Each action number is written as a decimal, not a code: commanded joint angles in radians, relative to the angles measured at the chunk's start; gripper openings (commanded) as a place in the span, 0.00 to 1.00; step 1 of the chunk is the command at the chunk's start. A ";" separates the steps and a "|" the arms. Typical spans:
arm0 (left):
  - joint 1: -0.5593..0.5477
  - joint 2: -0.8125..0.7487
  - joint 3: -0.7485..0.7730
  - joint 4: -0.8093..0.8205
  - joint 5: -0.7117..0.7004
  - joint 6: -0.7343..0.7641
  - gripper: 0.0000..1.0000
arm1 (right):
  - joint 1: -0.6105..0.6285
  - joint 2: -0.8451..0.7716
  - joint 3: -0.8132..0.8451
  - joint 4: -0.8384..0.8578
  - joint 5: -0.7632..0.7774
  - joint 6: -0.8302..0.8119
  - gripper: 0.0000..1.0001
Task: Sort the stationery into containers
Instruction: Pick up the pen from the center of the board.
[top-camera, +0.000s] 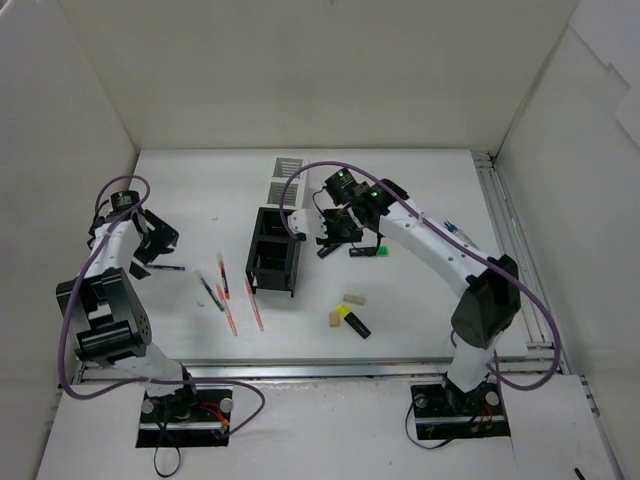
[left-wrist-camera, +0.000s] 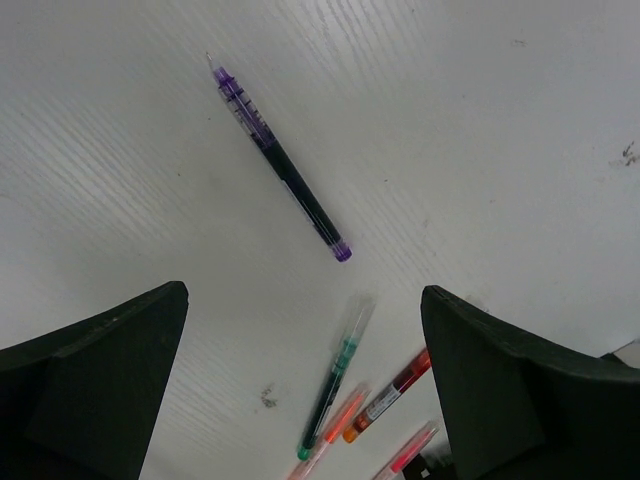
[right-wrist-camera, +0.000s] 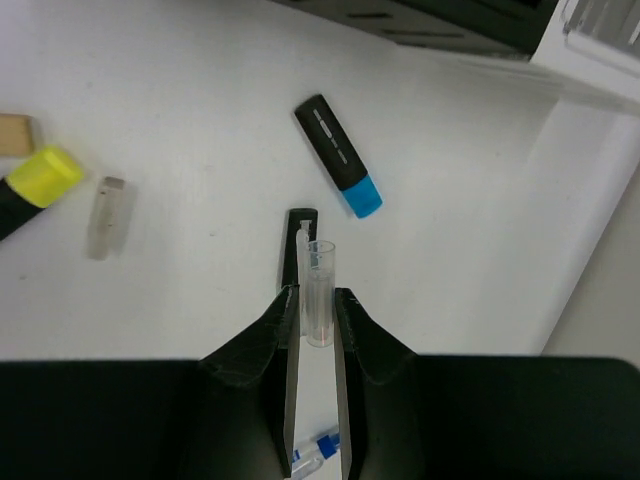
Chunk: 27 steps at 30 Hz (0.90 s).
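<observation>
One pen (right-wrist-camera: 320, 262) pinched in your right gripper (right-wrist-camera: 316, 296), containers (top-camera: 274, 245) just ahead: next, carry over, release inside. Your left gripper (left-wrist-camera: 305, 290) spread, purple pen (left-wrist-camera: 283, 165) ahead on bench (left-wrist-camera: 450, 120): lower, close.

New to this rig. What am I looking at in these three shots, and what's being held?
Two small robot arms are bolted at the near edge of a table, each ending in two-finger jaws. The overhead picture looks down from behind them: left arm, right arm. The other two come from wrist cameras, so the dark shapes at the bottom are each arm's own jaws. On the table lie black boxes, white boxes behind them, loose pens, erasers, a green-capped highlighter, a yellow-capped highlighter and a blue-capped highlighter. The left jaws stand open and empty, a purple pen ahead of them. The right jaws are shut on a thin pen with a clear end.
</observation>
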 joint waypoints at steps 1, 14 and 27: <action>0.005 0.049 0.082 0.011 -0.034 -0.090 0.95 | 0.002 0.024 0.029 0.074 0.181 0.079 0.00; -0.014 0.284 0.217 -0.075 -0.101 -0.204 0.55 | -0.090 -0.047 -0.063 0.206 0.100 0.105 0.00; -0.023 0.321 0.184 -0.085 -0.100 -0.202 0.26 | -0.126 -0.114 -0.112 0.240 0.110 0.137 0.00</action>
